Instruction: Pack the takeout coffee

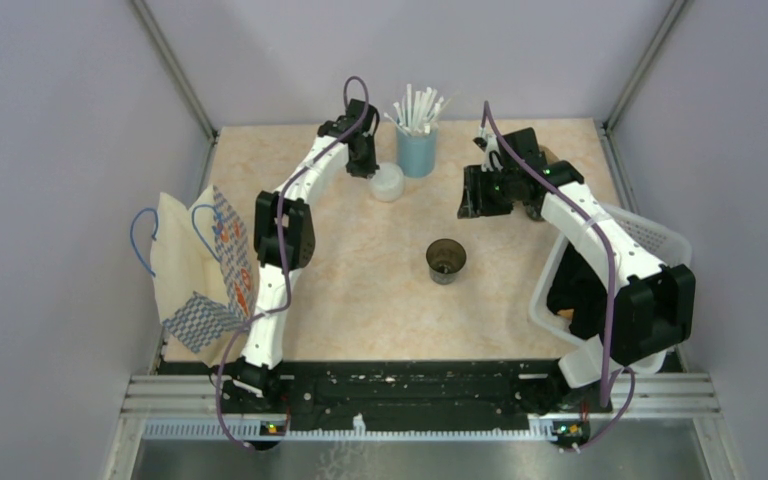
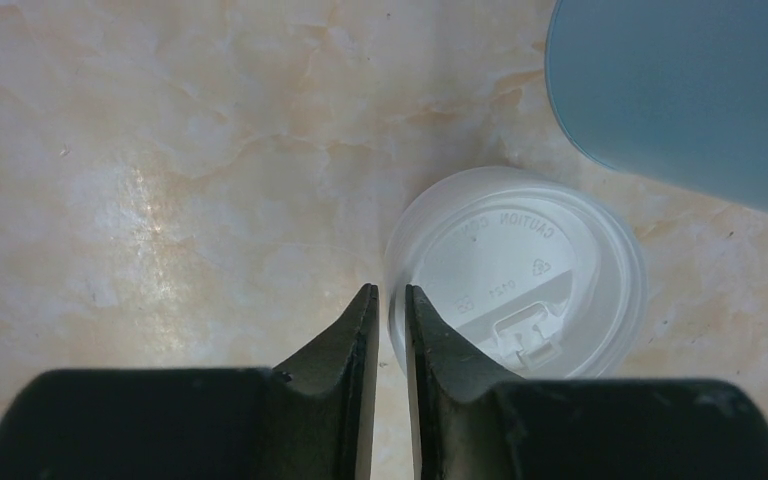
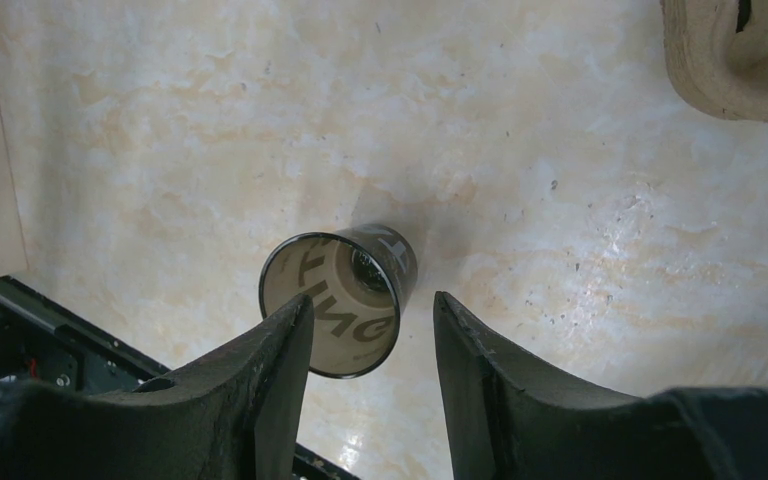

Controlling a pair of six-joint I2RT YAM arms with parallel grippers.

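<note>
The dark brown-black coffee cup [image 1: 446, 260] stands upright and open in the middle of the table. In the right wrist view the cup [image 3: 345, 300] lies ahead of the fingers, partly behind the left one. My right gripper [image 1: 472, 203] [image 3: 372, 297] is open and empty, hanging above the table behind the cup. The round white lid [image 1: 387, 182] [image 2: 530, 270] lies upside down beside the straw cup. My left gripper [image 1: 367, 168] [image 2: 391, 290] has its jaws nearly together at the lid's left rim, with the rim in the narrow gap.
A light-blue cup of white straws [image 1: 416, 150] [image 2: 690, 90] stands just behind the lid. A patterned paper bag [image 1: 205, 265] lies at the left edge. A white basket [image 1: 650, 240] sits at the right. A cardboard cup carrier [image 3: 740, 60] lies at the back right.
</note>
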